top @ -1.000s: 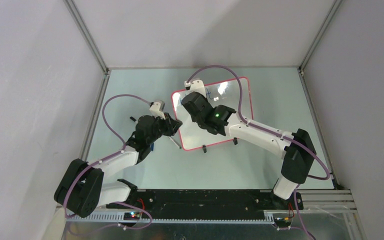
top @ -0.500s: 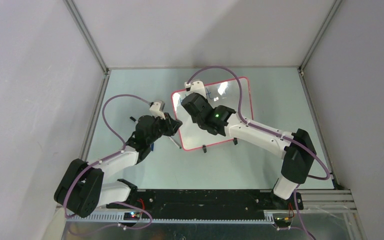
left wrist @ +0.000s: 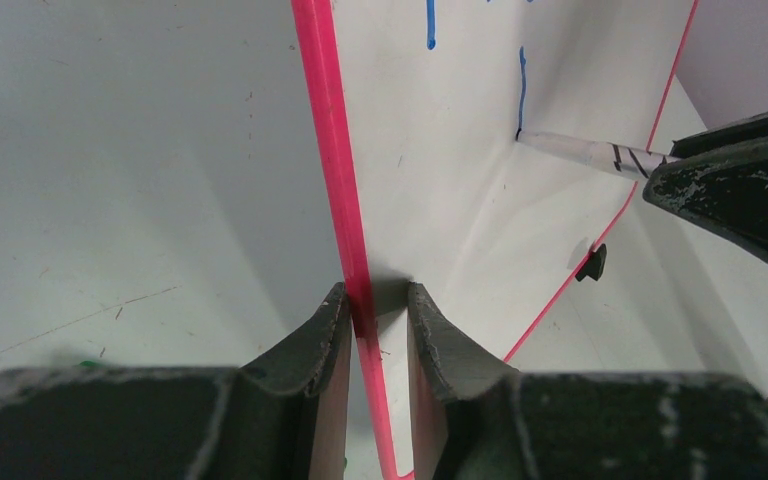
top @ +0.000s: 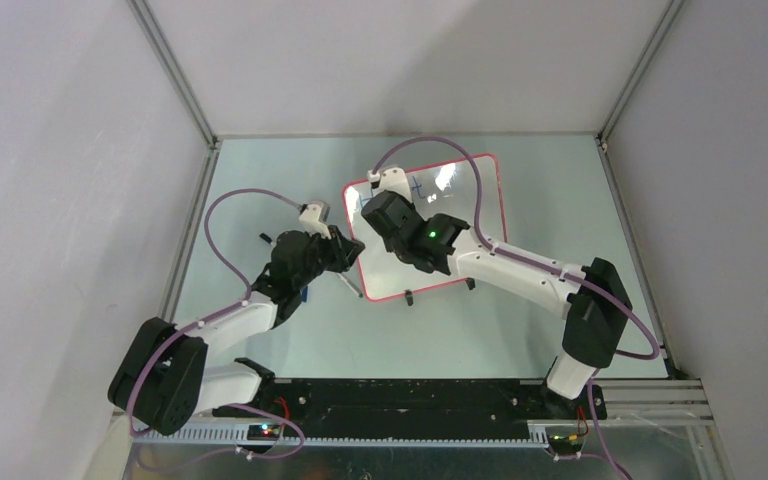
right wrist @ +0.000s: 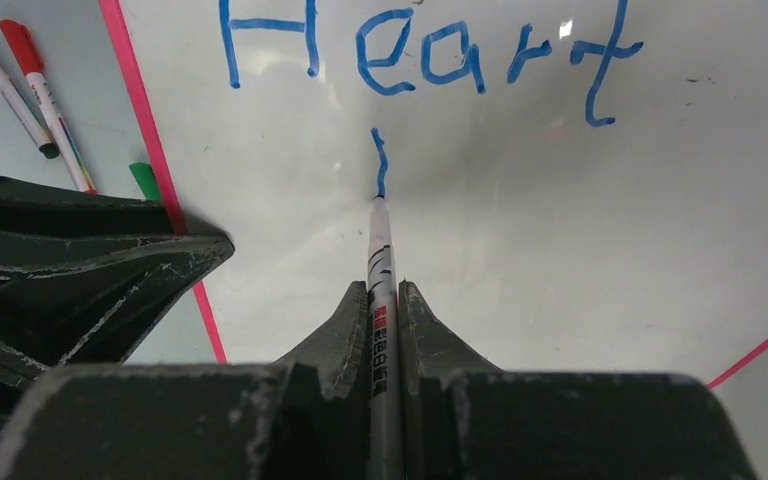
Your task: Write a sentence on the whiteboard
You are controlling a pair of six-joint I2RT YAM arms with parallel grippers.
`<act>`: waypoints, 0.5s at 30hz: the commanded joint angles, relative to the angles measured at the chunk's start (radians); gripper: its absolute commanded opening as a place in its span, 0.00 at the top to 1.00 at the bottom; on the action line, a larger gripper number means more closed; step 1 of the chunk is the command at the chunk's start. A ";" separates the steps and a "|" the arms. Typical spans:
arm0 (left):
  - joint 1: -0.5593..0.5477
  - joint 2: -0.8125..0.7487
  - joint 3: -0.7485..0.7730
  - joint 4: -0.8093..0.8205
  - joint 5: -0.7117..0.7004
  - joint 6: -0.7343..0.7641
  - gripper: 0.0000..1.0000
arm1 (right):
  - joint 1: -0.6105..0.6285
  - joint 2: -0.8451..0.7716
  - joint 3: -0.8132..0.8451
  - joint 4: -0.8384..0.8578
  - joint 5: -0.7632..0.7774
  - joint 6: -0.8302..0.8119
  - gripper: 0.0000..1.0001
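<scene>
Now the left gripper (left wrist: pixel 375 300) is clamping the red edge of the whiteboard (left wrist: pixel 440 200) mid-table, while the right gripper (right wrist: pixel 384 295), squeezing a marker (right wrist: pixel 378 240), is sliding slightly nearer than a second ago, pulling a fresh downstroke beneath "Heart", so the sentence (right wrist: pixel 228 45) is starting its second line.

read "Heart" | blue handwritten lettering (right wrist: pixel 430 60) | on whiteboard (right wrist: pixel 560 280) | marker (right wrist: pixel 380 260) barrel print too small to read

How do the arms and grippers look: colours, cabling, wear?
The left arm and right arm have white links, black joint housings and a looping purple cable each; the right shows a green light. The left gripper and right gripper are dark, tapered and scuffed.
</scene>
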 commanded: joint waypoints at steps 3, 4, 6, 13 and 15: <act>-0.011 -0.019 0.027 -0.014 -0.035 0.054 0.77 | 0.011 -0.006 -0.003 -0.008 0.010 0.019 1.00; -0.010 -0.019 0.027 -0.015 -0.036 0.055 0.77 | 0.012 -0.005 -0.003 -0.006 0.013 0.018 1.00; -0.011 -0.019 0.028 -0.015 -0.035 0.054 0.77 | 0.011 -0.005 -0.003 -0.007 0.021 0.019 1.00; -0.013 -0.019 0.027 -0.014 -0.035 0.054 0.77 | 0.010 0.000 0.001 0.001 0.034 0.020 1.00; -0.012 -0.020 0.028 -0.014 -0.036 0.054 0.77 | 0.009 0.004 0.004 0.003 0.036 0.021 1.00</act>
